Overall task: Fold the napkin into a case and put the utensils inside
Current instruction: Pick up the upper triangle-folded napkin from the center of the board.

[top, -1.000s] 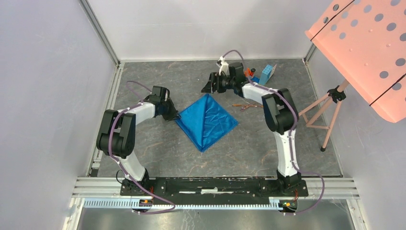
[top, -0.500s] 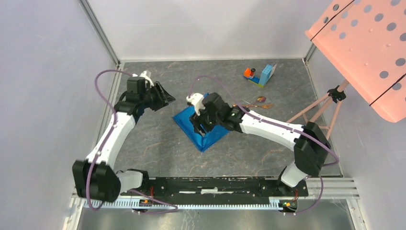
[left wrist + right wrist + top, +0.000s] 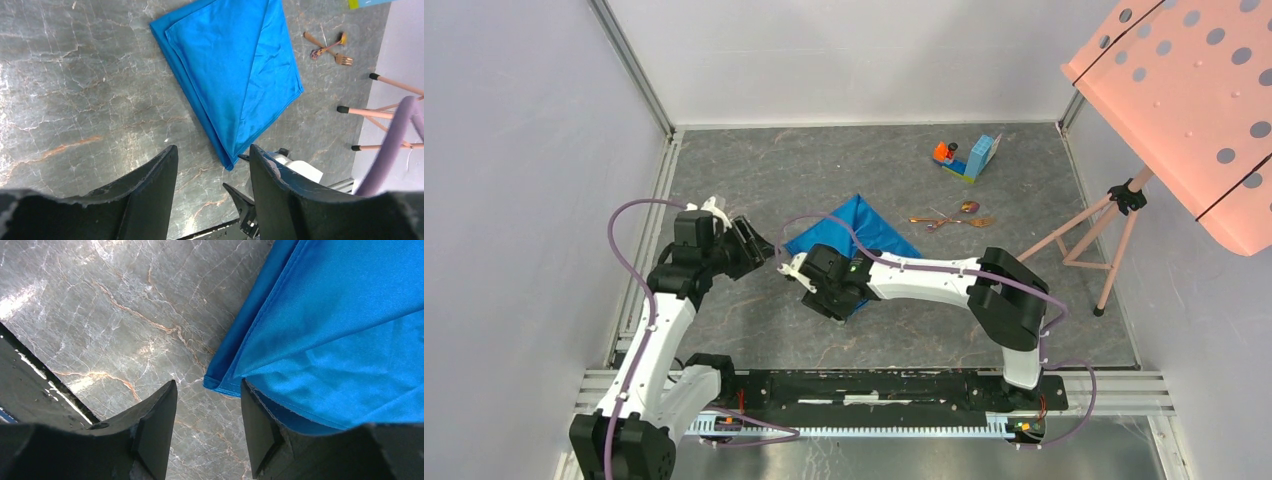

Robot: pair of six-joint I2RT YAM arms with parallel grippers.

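Note:
The bright blue napkin [image 3: 864, 235] lies folded flat mid-table, one corner pointing toward the arms; it also shows in the left wrist view as the napkin [image 3: 235, 75]. It is a flat diamond shape, not a narrow case. My right gripper [image 3: 207, 385] is open and low at that near corner of the napkin [image 3: 325, 330]. One finger [image 3: 257, 425] overlaps the cloth's edge, and the near corner shows between the jaws. My left gripper [image 3: 212, 150] hangs open and empty to the napkin's left, seen from above as the left gripper [image 3: 764, 252]. The copper-gold utensils [image 3: 949, 218] lie right of the napkin.
An orange-and-blue toy block piece [image 3: 969, 158] stands at the back right. A pink perforated board [image 3: 1184, 90] on a tripod [image 3: 1089, 250] overhangs the right side. The left arm's purple cable [image 3: 624, 240] loops near the left wall rail.
The left gripper let go of the napkin's left corner, opened and drew back. The right arm swung from the table's back to the napkin's near corner, its jaws narrowing somewhat.

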